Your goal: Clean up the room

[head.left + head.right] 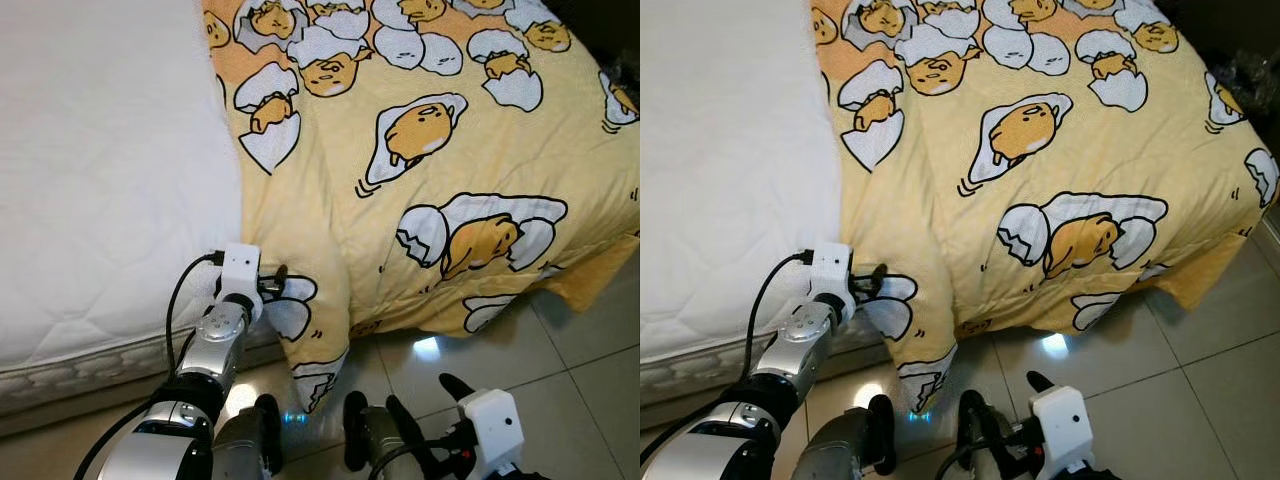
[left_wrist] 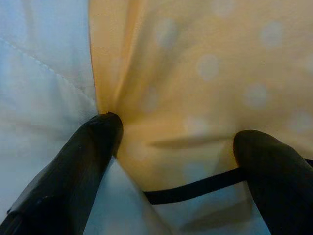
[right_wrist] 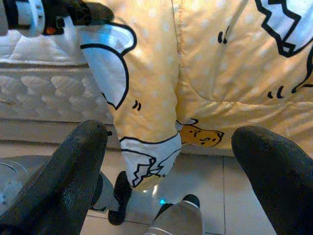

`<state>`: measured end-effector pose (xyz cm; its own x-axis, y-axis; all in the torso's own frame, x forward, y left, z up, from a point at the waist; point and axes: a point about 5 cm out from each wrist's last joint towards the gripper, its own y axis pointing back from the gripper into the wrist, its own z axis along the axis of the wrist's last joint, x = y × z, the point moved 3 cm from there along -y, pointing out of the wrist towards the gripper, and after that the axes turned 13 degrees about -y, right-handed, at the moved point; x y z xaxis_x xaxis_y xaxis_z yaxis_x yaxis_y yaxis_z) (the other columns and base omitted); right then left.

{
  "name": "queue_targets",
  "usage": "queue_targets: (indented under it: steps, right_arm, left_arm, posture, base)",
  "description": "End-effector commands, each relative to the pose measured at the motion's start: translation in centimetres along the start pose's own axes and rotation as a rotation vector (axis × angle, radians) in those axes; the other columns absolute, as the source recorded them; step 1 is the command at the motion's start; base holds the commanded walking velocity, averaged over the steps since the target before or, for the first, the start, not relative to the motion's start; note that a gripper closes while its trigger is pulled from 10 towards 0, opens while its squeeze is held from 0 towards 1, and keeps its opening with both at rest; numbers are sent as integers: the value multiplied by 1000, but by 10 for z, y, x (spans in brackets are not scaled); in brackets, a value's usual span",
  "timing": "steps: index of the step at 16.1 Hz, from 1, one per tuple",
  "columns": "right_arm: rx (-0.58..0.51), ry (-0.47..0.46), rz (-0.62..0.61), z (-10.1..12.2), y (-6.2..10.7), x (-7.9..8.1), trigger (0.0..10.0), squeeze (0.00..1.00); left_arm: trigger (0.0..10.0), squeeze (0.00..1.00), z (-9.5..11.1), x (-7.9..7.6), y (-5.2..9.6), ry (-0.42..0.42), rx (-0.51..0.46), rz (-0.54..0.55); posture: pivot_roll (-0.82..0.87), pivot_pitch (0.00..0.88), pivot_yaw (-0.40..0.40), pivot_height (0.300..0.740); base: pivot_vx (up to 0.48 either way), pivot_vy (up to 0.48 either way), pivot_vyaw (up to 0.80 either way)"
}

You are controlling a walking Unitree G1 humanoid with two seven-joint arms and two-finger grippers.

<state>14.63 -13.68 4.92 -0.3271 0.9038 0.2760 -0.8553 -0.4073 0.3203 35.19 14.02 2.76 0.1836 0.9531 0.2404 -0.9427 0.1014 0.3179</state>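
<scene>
A yellow blanket printed with egg cartoons covers the right part of a bed, and one corner hangs down to the floor. To its left lies the bare white mattress. My left gripper is at the blanket's hanging edge beside the mattress. In the left wrist view its fingers stand open with yellow fabric lying loose under them. My right gripper is open, high over the floor, facing the hanging corner from a short way off and holding nothing.
Glossy beige floor tiles run along the bed's near side and to the right. The mattress's quilted side forms a low wall in front of me. My own legs stand just below the hanging corner.
</scene>
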Motion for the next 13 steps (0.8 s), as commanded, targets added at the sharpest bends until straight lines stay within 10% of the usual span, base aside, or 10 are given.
queue_targets:
  steps: [1, 6, 7, 13]
  right_arm:
    - [24, -8, -4, -4, 3, 1, 10000, 0]
    - [28, -9, -3, -3, 0, 1, 10000, 0]
    - [31, -9, -1, -4, 0, 2, 10000, 0]
    - [33, -11, -4, -4, -1, 3, 10000, 0]
  left_arm:
    - [10000, 0, -25, -3, 8, 40, 88, 0]
    - [10000, 0, -44, -32, 16, 142, 162, -120]
    - [0, 0, -47, -35, 17, 156, 168, -135]
    - [0, 0, -59, -27, 24, 20, 196, -128]
  posture:
    - [-222, 344, -32, 740]
    - [-210, 326, -26, 740]
    - [-211, 323, -26, 740]
    - [-203, 328, -20, 740]
  base:
    - [0, 0, 0]
    - [0, 0, 0]
    - [0, 0, 0]
    - [0, 0, 0]
